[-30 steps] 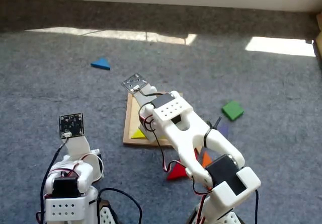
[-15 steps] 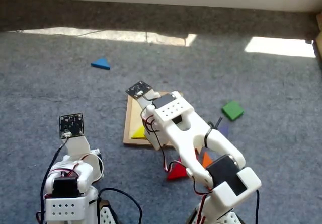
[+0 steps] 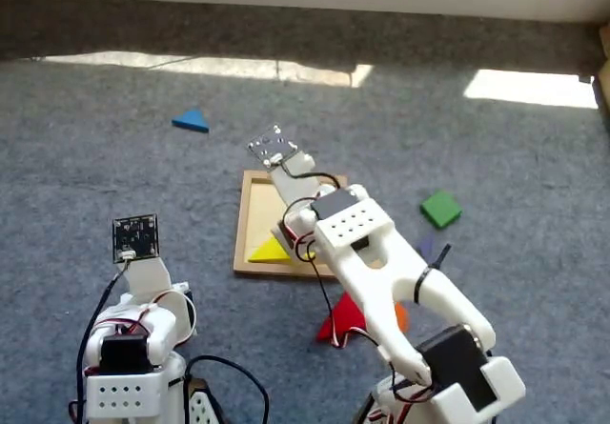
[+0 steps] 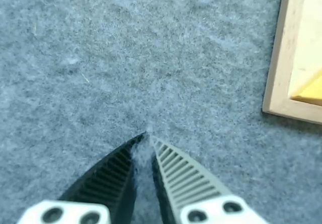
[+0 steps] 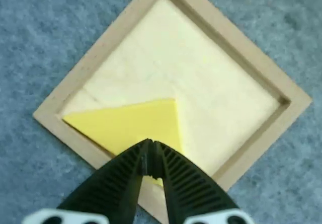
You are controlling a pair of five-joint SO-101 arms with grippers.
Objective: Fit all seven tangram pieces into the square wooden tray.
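Observation:
The square wooden tray (image 3: 250,216) lies mid-table with a yellow triangle (image 3: 270,250) in its near corner. My right gripper (image 5: 150,147) hangs shut and empty just above that yellow triangle (image 5: 132,124), inside the tray (image 5: 95,54). My left gripper (image 4: 148,139) is shut and empty over bare carpet, left of the tray's edge (image 4: 279,58). Loose pieces lie on the carpet: a blue triangle (image 3: 191,120) far left, a green square (image 3: 440,208) to the right, and a red triangle (image 3: 339,322) with an orange piece (image 3: 401,318) under the right arm.
The right arm (image 3: 381,272) covers the tray's near right side. The left arm (image 3: 133,333) sits at the near left. A purple piece (image 3: 426,249) peeks out beside the right arm. Grey carpet stretches to a wall at the back.
The right arm has risen a little and its wrist has swung toward the tray's far side, so more of the tray and the yellow triangle shows. The left arm has not moved.

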